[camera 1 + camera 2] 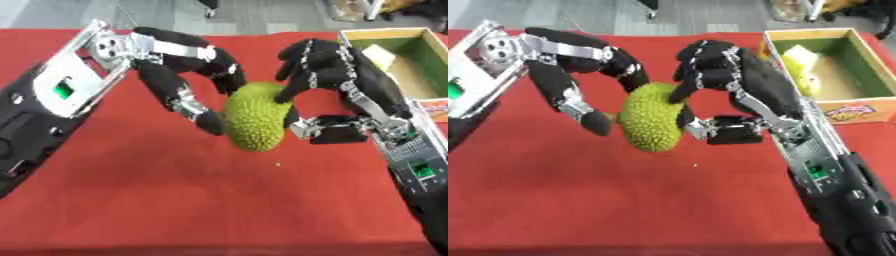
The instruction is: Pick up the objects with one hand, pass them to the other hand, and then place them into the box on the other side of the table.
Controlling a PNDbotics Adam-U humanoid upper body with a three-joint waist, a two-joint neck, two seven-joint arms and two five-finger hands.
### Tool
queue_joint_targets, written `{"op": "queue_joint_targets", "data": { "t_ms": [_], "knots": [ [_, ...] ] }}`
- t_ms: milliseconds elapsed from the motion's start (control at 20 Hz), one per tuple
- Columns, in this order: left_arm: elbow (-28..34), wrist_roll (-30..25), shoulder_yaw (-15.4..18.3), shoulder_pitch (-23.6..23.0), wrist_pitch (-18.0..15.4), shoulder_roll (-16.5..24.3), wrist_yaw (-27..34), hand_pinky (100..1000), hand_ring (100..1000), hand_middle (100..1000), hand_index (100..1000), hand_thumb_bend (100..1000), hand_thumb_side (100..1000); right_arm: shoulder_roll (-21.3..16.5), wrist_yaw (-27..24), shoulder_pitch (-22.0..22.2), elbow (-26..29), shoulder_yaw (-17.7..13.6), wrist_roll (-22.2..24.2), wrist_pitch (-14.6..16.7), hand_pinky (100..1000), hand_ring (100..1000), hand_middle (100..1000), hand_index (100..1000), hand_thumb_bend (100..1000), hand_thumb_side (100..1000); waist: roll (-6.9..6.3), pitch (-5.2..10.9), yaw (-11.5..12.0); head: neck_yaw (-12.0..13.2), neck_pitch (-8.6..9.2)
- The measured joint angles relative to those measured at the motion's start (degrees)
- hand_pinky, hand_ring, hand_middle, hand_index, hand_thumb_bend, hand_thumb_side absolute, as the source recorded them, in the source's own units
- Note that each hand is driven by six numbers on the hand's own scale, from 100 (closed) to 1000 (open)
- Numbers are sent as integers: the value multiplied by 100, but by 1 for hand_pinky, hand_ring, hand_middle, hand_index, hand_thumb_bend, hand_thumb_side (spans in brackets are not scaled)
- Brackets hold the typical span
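Red tablecloth [175, 200] (grey floor [254, 17] beyond).

The jackfruit [255, 116] sides were partly covered by both hands' fingers. The box [418, 37] was cut by the right edge; its yellow contents [801, 67] were blurred.

Your work surface is a table with a red cloth [175, 200] covering it to the near edge. At your right far corner sits an open box [866, 107] directly on the cloth, green inside, with a yellow-green object [800, 65] lying in it against its left wall. One tiny pale speck [278, 163] lies on the cloth near the middle.
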State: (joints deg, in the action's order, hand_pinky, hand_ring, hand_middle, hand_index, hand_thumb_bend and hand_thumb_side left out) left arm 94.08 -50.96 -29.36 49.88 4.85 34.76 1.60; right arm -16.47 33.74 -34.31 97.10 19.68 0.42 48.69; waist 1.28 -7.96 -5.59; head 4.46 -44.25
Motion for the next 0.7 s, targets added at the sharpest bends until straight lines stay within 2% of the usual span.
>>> {"op": "queue_joint_targets", "data": {
  "t_ms": [50,100,400,600,650,700],
  "knots": [
    [-23,-36,21,-13,-84,44,-63,854,809,784,864,719,589,0,6,0,0,0,-5,2,707,579,487,287,100,100,-5,0,-1,-1,0],
    [-44,-60,35,-35,-163,85,-123,855,810,785,865,760,622,0,11,0,0,0,-10,2,707,579,486,287,100,100,-8,0,-1,-3,0],
    [-182,-100,241,-200,-501,335,-362,854,809,786,868,754,632,-2,49,0,0,-31,-47,-27,708,582,490,285,100,100,-19,2,-1,-15,0],
    [-170,-40,583,-396,-618,563,-353,851,805,781,865,745,637,-109,134,-38,0,-171,-163,-111,709,584,494,283,100,100,-22,19,2,-50,0],
    [-141,16,683,-465,-636,627,-332,850,803,779,863,719,667,-171,151,-56,0,-216,-213,-144,710,585,495,281,100,100,-22,20,10,-61,0],
    [-98,94,788,-545,-649,693,-310,849,802,777,862,738,642,-250,172,-70,0,-266,-267,-184,710,585,496,281,100,100,-22,23,21,-81,0]
  ]
}}
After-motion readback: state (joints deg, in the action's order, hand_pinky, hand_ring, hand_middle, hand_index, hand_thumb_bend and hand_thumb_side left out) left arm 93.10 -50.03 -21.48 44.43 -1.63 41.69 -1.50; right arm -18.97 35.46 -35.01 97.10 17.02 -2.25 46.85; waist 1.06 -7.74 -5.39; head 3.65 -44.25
